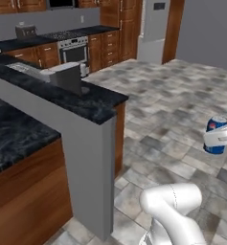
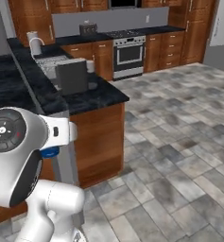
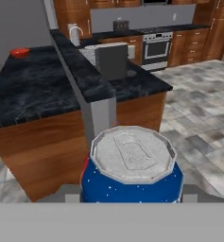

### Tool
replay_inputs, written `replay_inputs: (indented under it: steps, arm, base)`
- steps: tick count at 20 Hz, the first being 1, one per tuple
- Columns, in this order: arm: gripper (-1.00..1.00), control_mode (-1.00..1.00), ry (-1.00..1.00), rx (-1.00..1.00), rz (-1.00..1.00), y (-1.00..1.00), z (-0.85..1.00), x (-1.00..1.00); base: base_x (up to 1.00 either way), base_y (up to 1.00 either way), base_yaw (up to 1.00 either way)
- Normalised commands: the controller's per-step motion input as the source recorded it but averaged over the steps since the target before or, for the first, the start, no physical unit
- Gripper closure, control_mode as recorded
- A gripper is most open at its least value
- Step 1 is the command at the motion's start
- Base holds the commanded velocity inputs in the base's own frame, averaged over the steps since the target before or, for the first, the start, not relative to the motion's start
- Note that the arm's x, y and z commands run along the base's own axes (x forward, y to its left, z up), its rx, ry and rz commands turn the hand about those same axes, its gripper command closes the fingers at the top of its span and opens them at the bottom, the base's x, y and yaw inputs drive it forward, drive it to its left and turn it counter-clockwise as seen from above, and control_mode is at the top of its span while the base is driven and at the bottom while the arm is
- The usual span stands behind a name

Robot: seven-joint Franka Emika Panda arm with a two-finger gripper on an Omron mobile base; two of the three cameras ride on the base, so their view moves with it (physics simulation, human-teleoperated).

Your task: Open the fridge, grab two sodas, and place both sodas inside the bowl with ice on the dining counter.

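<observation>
One small blue soda can [image 3: 131,165] with red-and-white marks and a pale ridged lid sits right under the hand camera, and in the left base view the same can [image 1: 215,135] hangs above the grey stone-tiled floor [image 1: 172,115] with a white part of the hand across its side, so the gripper [image 3: 131,196] appears to have its jaws spread wide around the can's body, though the fingertips themselves are hidden behind it. Taking the long counter with the black white-veined marble top and brown wooden base [image 3: 38,94] as the landmark, the can is off the counter's near edge and lower than its top; it needs to be raised above that edge before it travels inward. The step in hand, as I judge it, is carrying this first soda to the shallow round red-orange bowl [image 3: 20,52], which sits at the far left corner of the counter top, well apart from the can. A good carry keeps the can upright, clears the grey end panel [image 3: 101,118] on the counter's right flank, and ends directly over the bowl before the jaws part. Beyond the counter's far right end stand a dark grey box [image 3: 111,61] and, further off, a steel oven [image 3: 156,49] among brown cabinets.
</observation>
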Motion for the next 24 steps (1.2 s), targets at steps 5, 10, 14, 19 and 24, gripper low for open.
replay_inputs:
  steps: [5,10,14,19,24]
  arm:
    - [1.00,1.00,0.00,0.00,0.00,0.00,0.00,0.00]
    - [1.00,1.00,0.00,0.00,0.00,0.00,0.00,0.00]
    - [1.00,1.00,0.00,0.00,0.00,0.00,0.00,0.00]
    - [1.00,1.00,0.00,0.00,0.00,0.00,0.00,0.00]
    - [1.00,1.00,0.00,0.00,0.00,0.00,0.00,0.00]
  base:
    - [-0.55,1.00,0.00]
    - [-0.10,1.00,-0.05]
    - [0.07,1.00,-0.11]
    - [0.22,1.00,-0.09]
    - [0.12,1.00,-0.08]
